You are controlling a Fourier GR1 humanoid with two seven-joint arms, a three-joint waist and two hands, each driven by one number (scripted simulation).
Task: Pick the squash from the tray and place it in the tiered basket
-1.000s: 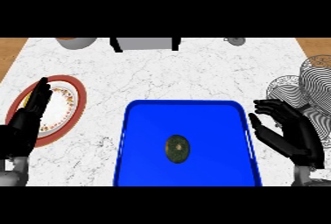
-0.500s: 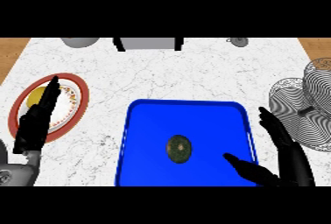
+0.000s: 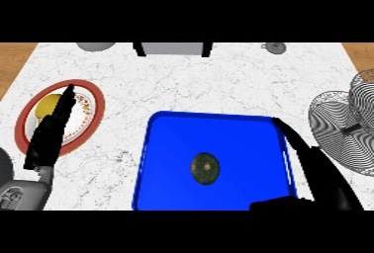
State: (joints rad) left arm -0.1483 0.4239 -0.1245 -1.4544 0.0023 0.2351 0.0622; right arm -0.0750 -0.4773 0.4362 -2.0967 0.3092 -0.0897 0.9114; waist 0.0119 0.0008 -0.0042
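Note:
A dark green squash (image 3: 205,168) lies near the middle of the blue tray (image 3: 171,133). My right hand (image 3: 321,173) is open over the tray's right rim, fingers straight and pointing away, thumb (image 3: 281,203) reaching left over the tray's front right corner; it stays apart from the squash. The wire tiered basket (image 3: 347,123) stands at the right edge of the counter, just right of this hand. My left hand (image 3: 50,133) is open, edge-on, above the plate at the left.
A red-rimmed plate (image 3: 86,116) with a yellow item (image 3: 47,103) sits at the left. Along the back edge stand a grey bowl (image 3: 96,46), a grey box-shaped appliance (image 3: 172,48) and a small grey object (image 3: 275,47).
My right hand has slid left and back towards me from beside the basket to the tray's right rim, thumb now over the tray. The left hand turned edge-on and shifted slightly right.

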